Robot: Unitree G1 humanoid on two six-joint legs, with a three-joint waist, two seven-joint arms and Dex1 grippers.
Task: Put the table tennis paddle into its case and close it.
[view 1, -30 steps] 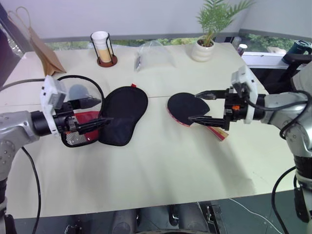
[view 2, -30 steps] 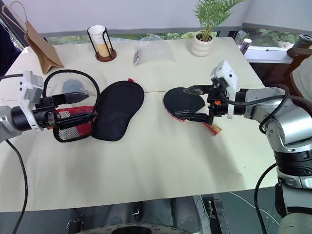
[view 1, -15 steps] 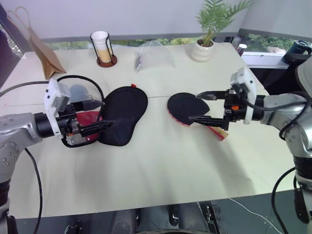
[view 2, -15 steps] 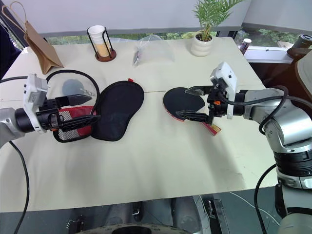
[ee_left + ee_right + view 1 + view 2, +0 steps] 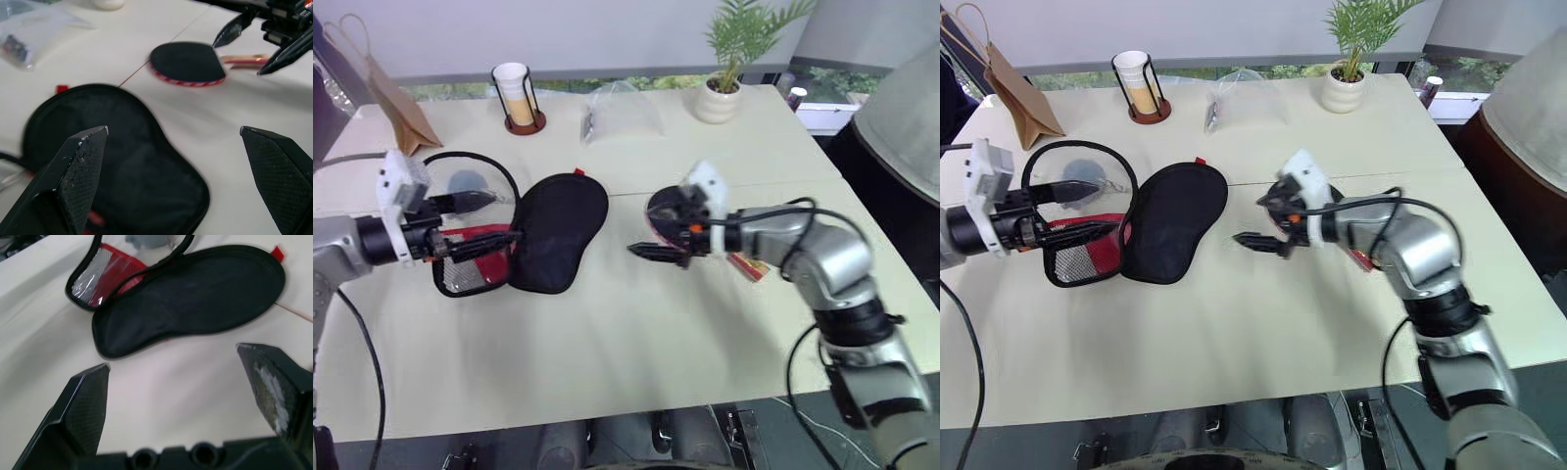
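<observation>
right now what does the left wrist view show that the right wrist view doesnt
Left wrist view alone: the table tennis paddle lying flat on the table, the open right gripper above its handle, and a clear plastic bag further off. Right wrist view alone: the case's red panel and mesh pocket, plus a grey fluffy pom-pom beyond them. Both share the case lying open with its black lining up, the small red tab at its rim, and the pale tabletop.

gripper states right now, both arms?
Left gripper: open, empty, by the black fabric zip case.
Right gripper: open, empty, beside the black-faced table tennis paddle.
</observation>
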